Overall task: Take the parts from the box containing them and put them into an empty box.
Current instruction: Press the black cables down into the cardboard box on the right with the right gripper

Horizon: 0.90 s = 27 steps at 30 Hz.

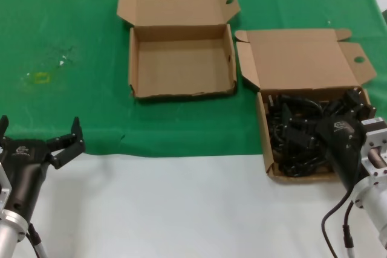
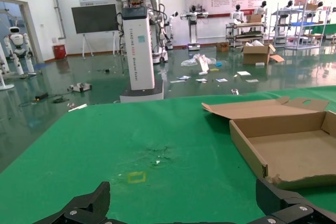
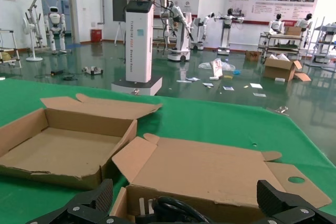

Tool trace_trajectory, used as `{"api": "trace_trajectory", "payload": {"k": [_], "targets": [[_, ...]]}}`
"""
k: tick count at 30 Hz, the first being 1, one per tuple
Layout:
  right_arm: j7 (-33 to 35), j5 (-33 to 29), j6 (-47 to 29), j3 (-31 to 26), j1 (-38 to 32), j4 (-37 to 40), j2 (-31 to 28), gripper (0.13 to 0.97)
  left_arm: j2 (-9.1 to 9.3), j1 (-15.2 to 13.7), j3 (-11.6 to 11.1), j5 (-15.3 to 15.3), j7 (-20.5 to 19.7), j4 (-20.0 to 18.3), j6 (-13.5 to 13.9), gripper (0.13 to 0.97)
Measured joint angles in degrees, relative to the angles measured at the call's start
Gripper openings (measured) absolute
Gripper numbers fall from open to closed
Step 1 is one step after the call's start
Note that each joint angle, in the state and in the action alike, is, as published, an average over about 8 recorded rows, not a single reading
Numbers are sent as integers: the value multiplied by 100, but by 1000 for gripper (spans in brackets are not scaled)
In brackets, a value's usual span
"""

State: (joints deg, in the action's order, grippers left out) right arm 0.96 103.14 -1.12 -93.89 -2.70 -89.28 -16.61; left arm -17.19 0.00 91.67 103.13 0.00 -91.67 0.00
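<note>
The box containing the parts (image 1: 264, 126) lies at the right with its lid (image 1: 299, 58) folded back. It is full of tangled black power cords (image 1: 296, 131). My right gripper (image 1: 329, 113) hangs open just above the cords. In the right wrist view its jaws (image 3: 184, 205) stand wide apart over a cord loop (image 3: 176, 209), holding nothing, with the lid (image 3: 210, 166) behind. The empty box (image 1: 181, 64) lies open at the middle back and also shows in the right wrist view (image 3: 63, 148). My left gripper (image 1: 39, 131) waits open at the near left.
A green cloth (image 1: 60, 28) covers the far part of the table and bare white table (image 1: 181, 203) the near part. A faded yellow mark (image 1: 41, 78) is on the cloth at the left. In the left wrist view the open gripper (image 2: 184, 211) faces bare green cloth.
</note>
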Motion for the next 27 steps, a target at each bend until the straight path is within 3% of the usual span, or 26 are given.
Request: {"api": "trace_trajectory", "payload": {"k": [27], "targets": [[0, 0, 0, 0, 0, 0, 0, 966, 0, 0, 0, 0, 0, 0, 0, 966]]}}
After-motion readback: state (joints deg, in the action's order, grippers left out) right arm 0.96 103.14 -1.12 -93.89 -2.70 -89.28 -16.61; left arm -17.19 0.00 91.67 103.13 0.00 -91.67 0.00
